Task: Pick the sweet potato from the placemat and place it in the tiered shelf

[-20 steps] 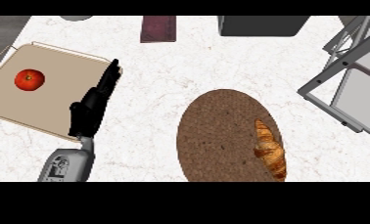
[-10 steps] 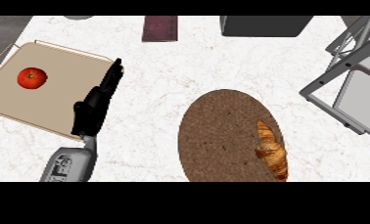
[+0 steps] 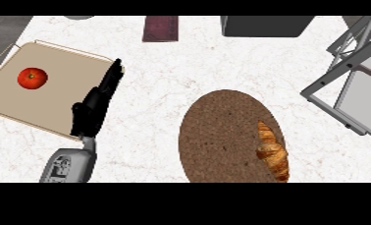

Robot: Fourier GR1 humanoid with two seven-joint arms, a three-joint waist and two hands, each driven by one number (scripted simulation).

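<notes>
With the sweet potato (image 3: 272,152) lying at the right edge of the round brown placemat (image 3: 217,135) at lower right, the left hand (image 3: 92,108) rests at lower left with fingers straight, so a right-side reach toward the shelf (image 3: 348,79) looks best.

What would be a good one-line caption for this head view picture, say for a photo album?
Left hand open beside a tray holding a tomato; a croissant lies on the round placemat near a grey shelf.
</notes>
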